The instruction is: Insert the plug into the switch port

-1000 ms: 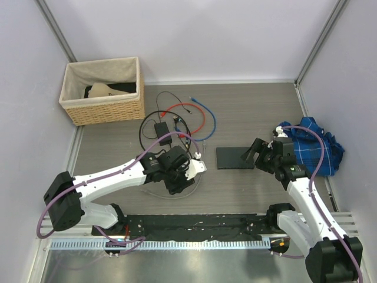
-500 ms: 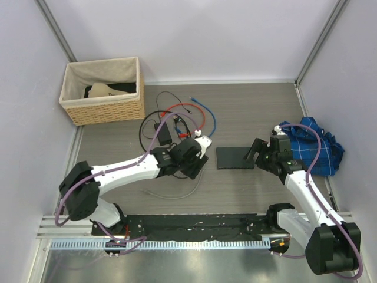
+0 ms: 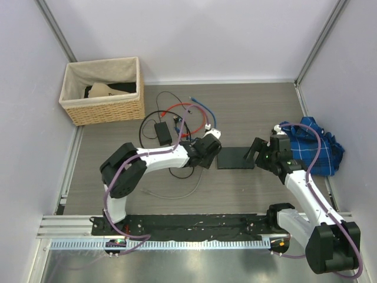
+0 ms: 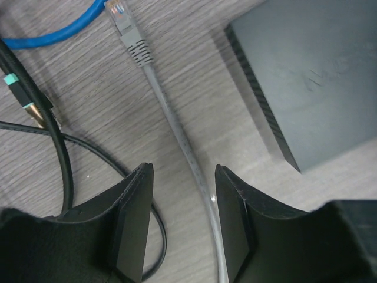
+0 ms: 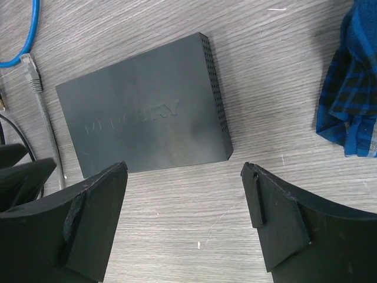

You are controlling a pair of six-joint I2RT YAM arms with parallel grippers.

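Note:
The switch (image 3: 235,157) is a flat dark grey box lying on the table; it shows at the upper right of the left wrist view (image 4: 312,88) and in the right wrist view (image 5: 144,118). The grey cable (image 4: 177,130) ends in a clear plug (image 4: 123,20) lying on the table left of the switch, also seen in the right wrist view (image 5: 30,68). My left gripper (image 4: 182,171) is open and straddles the grey cable behind the plug, without closing on it. My right gripper (image 5: 184,171) is open and empty, just off the switch's right edge.
A wicker basket (image 3: 103,88) stands at the back left. A black power brick (image 3: 162,132) with black cords, a red cable (image 3: 182,107) and a blue cable (image 3: 209,118) lie left of the switch. A blue checked cloth (image 3: 315,144) lies at the right.
My left arm has swung right and away from me, bringing its gripper over the grey cable next to the switch. My right gripper shifted slightly, then stayed still.

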